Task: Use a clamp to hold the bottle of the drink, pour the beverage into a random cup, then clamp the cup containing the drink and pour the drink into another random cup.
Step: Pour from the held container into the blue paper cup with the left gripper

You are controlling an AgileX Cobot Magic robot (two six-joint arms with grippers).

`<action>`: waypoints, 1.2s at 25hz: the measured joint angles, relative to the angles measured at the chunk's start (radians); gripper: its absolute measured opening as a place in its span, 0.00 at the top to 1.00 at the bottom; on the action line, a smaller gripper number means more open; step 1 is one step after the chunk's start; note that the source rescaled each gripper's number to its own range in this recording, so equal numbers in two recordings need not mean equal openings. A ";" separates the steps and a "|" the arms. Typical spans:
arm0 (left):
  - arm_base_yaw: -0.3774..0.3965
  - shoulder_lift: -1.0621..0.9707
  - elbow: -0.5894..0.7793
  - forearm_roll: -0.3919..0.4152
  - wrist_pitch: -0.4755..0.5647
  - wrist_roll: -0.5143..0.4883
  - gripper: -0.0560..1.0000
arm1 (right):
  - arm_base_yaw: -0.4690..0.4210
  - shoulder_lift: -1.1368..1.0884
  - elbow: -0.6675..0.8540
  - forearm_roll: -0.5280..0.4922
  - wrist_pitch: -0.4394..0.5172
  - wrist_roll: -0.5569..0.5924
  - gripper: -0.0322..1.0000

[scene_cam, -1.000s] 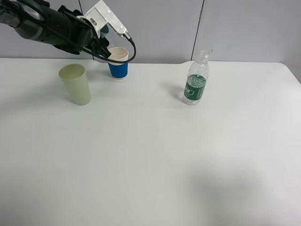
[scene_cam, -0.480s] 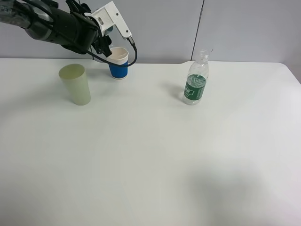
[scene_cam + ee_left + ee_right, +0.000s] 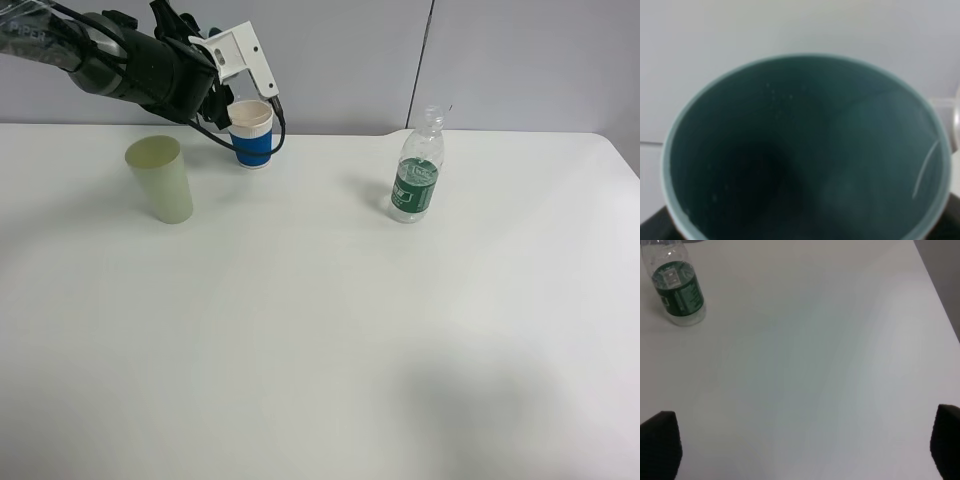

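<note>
The teal cup (image 3: 805, 150) fills the left wrist view, mouth toward the camera, with a few droplets on its dark inner wall. My left gripper (image 3: 218, 92) is shut on it, tipped just above and left of the blue paper cup (image 3: 251, 135) at the back of the table. From the high camera the wrist hides most of the teal cup. The bottle (image 3: 416, 170) stands upright at the back right and also shows in the right wrist view as the bottle (image 3: 677, 287). My right gripper (image 3: 801, 452) is open and empty, well away from it.
A pale yellow-green tumbler (image 3: 160, 178) stands upright left of the blue paper cup, under the left arm. The white table (image 3: 320, 330) ends at a grey wall behind the cups. The right arm is outside the high view.
My left wrist has rolled and shifted slightly right over the blue paper cup, still holding the teal cup. The bottle, the tumbler and the right gripper have not moved.
</note>
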 joint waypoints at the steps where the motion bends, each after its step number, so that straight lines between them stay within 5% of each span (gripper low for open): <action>1: 0.000 0.000 0.000 0.000 -0.006 0.007 0.92 | 0.000 0.000 0.000 0.000 0.000 0.000 0.00; 30: 0.000 0.001 0.000 0.067 -0.024 0.082 0.92 | 0.000 0.000 0.000 0.000 0.000 0.000 0.00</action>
